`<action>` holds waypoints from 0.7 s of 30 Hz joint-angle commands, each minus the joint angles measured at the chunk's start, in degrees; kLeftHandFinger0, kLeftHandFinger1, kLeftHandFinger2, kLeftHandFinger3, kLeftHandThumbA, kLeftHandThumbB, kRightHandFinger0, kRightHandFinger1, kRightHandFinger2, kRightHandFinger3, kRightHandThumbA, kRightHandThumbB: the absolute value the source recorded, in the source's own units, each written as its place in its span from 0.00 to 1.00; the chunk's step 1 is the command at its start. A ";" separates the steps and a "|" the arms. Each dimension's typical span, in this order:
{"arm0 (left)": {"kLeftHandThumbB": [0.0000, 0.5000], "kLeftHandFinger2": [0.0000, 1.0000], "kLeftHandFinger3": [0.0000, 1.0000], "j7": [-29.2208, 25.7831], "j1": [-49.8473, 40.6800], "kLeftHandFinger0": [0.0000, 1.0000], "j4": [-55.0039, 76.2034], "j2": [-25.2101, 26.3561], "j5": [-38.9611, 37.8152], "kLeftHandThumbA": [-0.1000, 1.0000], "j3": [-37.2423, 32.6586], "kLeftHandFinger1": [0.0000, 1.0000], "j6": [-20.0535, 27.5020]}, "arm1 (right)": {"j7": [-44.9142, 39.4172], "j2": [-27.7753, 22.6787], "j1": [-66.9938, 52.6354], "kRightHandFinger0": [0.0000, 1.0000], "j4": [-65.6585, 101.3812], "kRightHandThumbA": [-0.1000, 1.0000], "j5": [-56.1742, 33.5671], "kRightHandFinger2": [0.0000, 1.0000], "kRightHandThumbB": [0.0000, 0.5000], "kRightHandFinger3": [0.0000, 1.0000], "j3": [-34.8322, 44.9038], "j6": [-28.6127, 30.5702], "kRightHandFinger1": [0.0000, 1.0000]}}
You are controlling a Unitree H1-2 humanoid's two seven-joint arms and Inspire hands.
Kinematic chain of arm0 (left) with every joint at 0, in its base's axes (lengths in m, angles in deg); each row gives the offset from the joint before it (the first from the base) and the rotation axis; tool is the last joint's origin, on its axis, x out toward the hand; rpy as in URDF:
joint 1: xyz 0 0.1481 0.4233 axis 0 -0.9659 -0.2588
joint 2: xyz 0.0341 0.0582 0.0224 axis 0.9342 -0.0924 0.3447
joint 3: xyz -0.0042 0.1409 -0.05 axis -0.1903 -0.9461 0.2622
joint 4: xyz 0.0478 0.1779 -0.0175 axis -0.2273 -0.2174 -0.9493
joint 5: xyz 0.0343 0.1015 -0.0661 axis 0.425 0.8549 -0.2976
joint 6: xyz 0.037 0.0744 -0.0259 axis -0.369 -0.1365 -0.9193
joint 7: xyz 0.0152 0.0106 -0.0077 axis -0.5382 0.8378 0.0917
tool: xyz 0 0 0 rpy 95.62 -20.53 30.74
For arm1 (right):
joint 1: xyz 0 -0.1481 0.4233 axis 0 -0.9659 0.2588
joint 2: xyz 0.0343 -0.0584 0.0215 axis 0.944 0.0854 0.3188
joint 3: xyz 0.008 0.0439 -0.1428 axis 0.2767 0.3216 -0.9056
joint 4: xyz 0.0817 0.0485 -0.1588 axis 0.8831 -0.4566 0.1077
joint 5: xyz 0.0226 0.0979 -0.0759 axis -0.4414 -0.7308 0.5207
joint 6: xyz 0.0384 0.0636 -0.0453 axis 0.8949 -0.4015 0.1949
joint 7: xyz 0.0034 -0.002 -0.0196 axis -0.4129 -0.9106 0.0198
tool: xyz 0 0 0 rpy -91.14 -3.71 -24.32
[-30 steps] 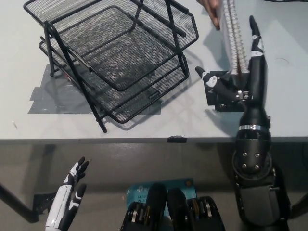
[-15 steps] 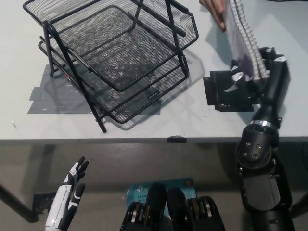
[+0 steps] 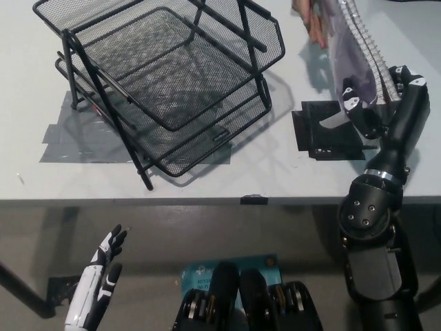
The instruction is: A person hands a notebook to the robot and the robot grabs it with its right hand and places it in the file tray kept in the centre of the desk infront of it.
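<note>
Right hand [image 3: 377,103]: fingers wrapped around the notebook's lower end.
Notebook [image 3: 351,48]: spiral-bound, tilted, between those fingers and a person's hand [image 3: 310,21] at its top.
Tray [image 3: 165,83]: well left of the fingers.
Left hand [image 3: 100,276]: below desk, fingers spread.

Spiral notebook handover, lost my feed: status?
Black right hand shut on purple spiral notebook; person's hand on its top. White left hand open, low. Black mesh file tray unobstructed.

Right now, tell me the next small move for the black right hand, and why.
Probably hold the grip and wait for release: the black right hand has closed on the spiral-bound notebook, but the person's hand is on its top edge. The black wire-mesh file tray lies to the left.
</note>
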 commanded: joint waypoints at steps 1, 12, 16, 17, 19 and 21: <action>0.70 1.00 1.00 -0.43 0.39 1.00 1.31 0.84 1.01 1.00 0.19 1.00 1.24 | 4.25 -0.82 3.22 0.00 3.89 0.87 -0.27 0.00 0.01 0.00 -0.04 5.82 0.00; 0.71 1.00 1.00 -0.08 0.33 1.00 1.24 0.75 0.68 1.00 0.04 1.00 1.10 | 3.50 -4.48 3.02 0.00 17.46 0.81 2.72 0.00 0.00 0.00 0.90 4.24 0.00; 0.74 1.00 1.00 0.09 0.69 1.00 0.81 1.02 0.61 1.00 0.04 1.00 1.15 | -0.97 -6.87 2.74 0.00 24.03 0.80 5.56 0.00 0.00 0.00 -1.31 2.41 0.00; 0.74 1.00 1.00 0.25 0.75 1.00 0.78 1.04 0.42 1.00 0.02 1.00 0.97 | -2.11 -7.63 2.65 0.00 25.22 0.80 5.97 0.00 0.02 0.00 -1.97 2.61 0.00; 0.74 1.00 1.00 0.42 0.76 1.00 0.52 1.06 0.01 1.00 -0.01 1.00 1.30 | -5.00 -9.53 2.48 0.00 28.19 0.84 8.62 0.00 0.08 0.00 -4.12 2.07 0.00; 0.74 1.00 1.00 0.52 0.54 1.00 0.86 1.11 0.10 1.00 -0.04 1.00 0.85 | -5.04 -10.64 2.49 0.00 28.62 0.80 9.92 0.00 0.00 0.00 -5.30 3.09 0.00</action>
